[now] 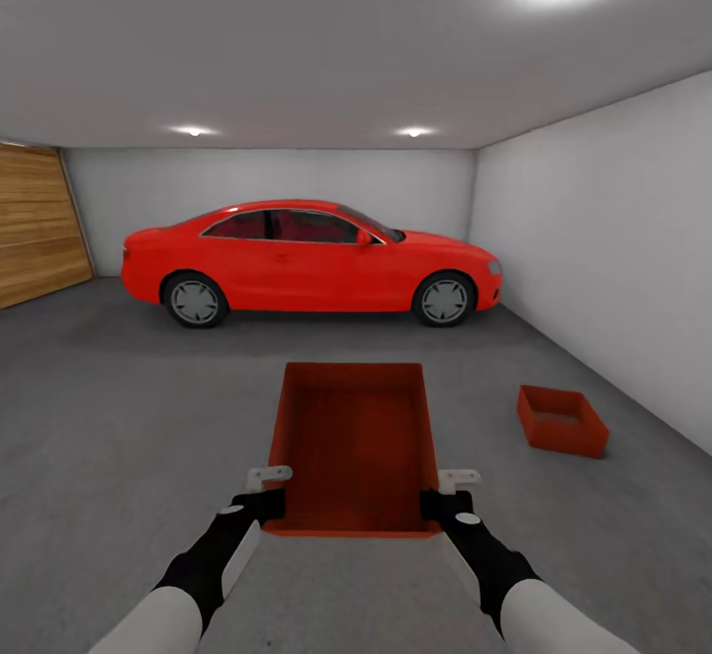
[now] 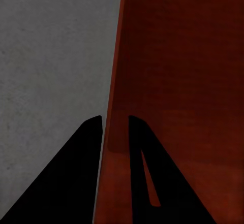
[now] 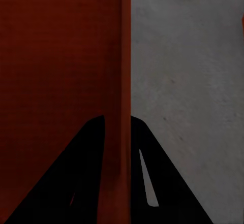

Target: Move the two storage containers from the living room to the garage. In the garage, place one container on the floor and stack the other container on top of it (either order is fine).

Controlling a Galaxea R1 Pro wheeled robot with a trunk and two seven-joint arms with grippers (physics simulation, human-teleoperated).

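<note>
Currently: orange bin [image 1: 354, 446] held level above grey floor [image 1: 119, 417], left gripper [image 1: 265, 496] and right gripper [image 1: 443, 498] jaws clamped on side walls; second bin [image 1: 562, 420] on floor, right; red car [image 1: 311, 263] far.

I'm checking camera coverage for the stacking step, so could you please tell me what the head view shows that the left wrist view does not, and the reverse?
The head view alone takes in the second container on the floor ahead to the right, the red car, the wooden door, and the right gripper at the carried bin's other side. The left wrist view alone shows, close up, that the left gripper has the bin's side wall between its fingers. Both show the held container, the left gripper and grey concrete.
</note>
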